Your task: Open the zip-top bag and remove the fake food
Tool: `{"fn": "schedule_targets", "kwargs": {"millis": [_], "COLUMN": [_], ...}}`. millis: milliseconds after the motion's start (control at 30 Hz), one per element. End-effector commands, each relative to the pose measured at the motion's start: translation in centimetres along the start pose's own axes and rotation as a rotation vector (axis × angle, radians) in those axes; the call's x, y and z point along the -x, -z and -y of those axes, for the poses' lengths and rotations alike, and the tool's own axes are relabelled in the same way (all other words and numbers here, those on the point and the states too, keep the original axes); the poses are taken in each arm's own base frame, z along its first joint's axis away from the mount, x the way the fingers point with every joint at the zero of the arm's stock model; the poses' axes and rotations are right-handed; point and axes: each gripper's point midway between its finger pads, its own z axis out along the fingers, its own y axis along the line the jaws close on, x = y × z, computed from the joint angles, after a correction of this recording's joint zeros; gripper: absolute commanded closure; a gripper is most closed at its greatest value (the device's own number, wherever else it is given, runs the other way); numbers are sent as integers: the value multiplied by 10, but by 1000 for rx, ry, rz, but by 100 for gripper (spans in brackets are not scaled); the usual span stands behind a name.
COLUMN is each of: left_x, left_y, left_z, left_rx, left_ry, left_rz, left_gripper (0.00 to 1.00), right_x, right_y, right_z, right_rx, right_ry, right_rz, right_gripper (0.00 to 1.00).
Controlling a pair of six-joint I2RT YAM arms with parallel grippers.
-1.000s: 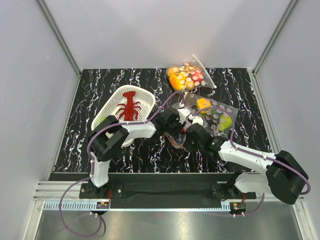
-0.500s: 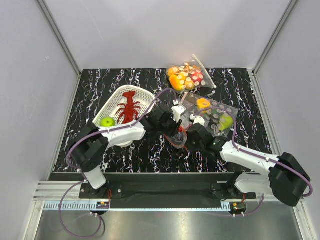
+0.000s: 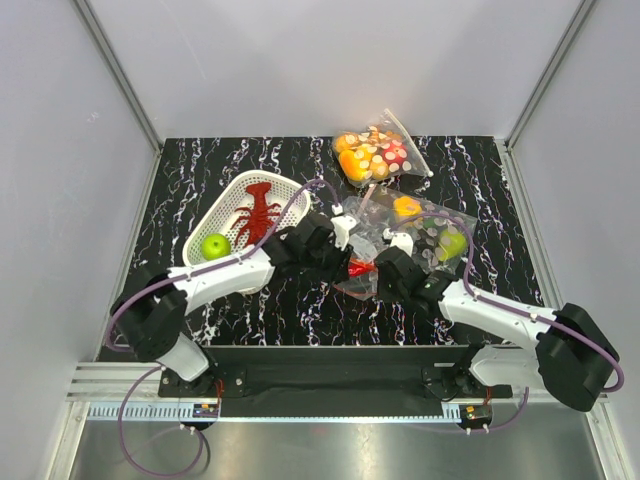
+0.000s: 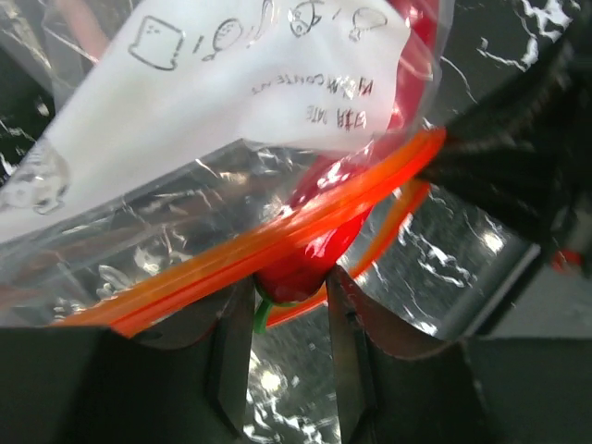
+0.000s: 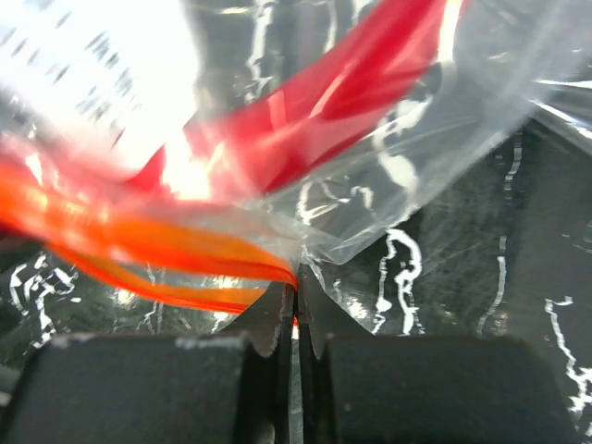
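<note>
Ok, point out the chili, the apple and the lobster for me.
chili (image 4: 301, 266), left wrist view, thick red end by the green stem.
apple (image 3: 215, 246), top view, middle of its green top.
lobster (image 3: 258, 215), top view, middle of its body.

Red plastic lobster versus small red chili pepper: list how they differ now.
The large red plastic lobster lies free in the white mesh basket; the small red chili pepper sits in the clear zip-top bag's orange mouth, between the left gripper's fingers. The lobster is clawed; the chili pepper is slim and smooth. Both are red.
</note>
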Motion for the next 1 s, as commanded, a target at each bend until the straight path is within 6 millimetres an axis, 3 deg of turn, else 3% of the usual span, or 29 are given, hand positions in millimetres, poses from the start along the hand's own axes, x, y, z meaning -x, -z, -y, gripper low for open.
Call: {"fn": "schedule_targets", "kwargs": {"millis": [0,533,800,967], "left_x": [3,-56,-54,-45], "left_y": [23,59,93,119], "left_z": [23,46,51,38], "left_rx": [-90,-189,-195,-105], "left_ry": [38,100,116,131], "left_rz": [14,-107,-32,53], "left_gripper": [100,100,100,100], "right_x": [21,58,65,62], "right_y": [4,9,3,3], "right_z": [10,15,23,18], "right_rx": [-73,-156,-187,-153], "right_ry": [-14,7,18,12], "right_rz": [63,133,130,112], "right_gripper": [99,99,99,99]}}
